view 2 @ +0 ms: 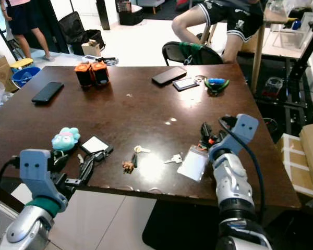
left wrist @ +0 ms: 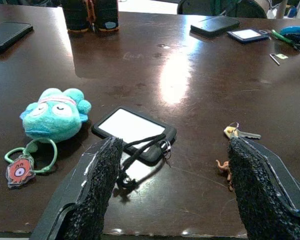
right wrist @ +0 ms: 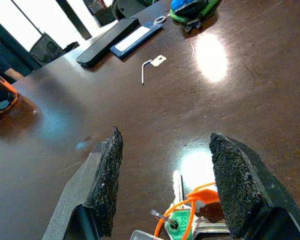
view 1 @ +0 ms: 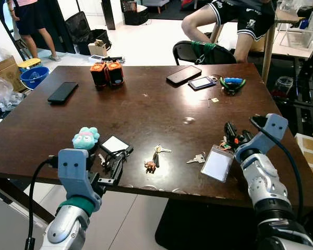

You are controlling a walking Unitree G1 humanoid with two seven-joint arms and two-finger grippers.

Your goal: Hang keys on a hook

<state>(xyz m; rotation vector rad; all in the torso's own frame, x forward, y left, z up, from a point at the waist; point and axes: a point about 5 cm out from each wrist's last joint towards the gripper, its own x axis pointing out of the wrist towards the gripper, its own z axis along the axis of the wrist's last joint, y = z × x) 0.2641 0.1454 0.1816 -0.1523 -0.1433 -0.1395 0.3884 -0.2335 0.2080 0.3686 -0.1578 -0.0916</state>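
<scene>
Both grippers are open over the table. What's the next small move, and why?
Probably lower the right gripper and shut it on the keys with the orange tag: they lie on the table between its open fingers, while the left gripper only straddles a black card holder.

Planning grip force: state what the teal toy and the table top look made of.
Teal toy: soft plush, by its fuzzy matte surface and stitched face. Table: probably dark brown wood or veneer with a glossy finish; it mirrors the lights and shows scuffs.

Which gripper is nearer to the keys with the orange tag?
Right. The right gripper is open just over the orange-tagged keys, which lie between its fingers. The left gripper is across the table, by the black card holder.
</scene>
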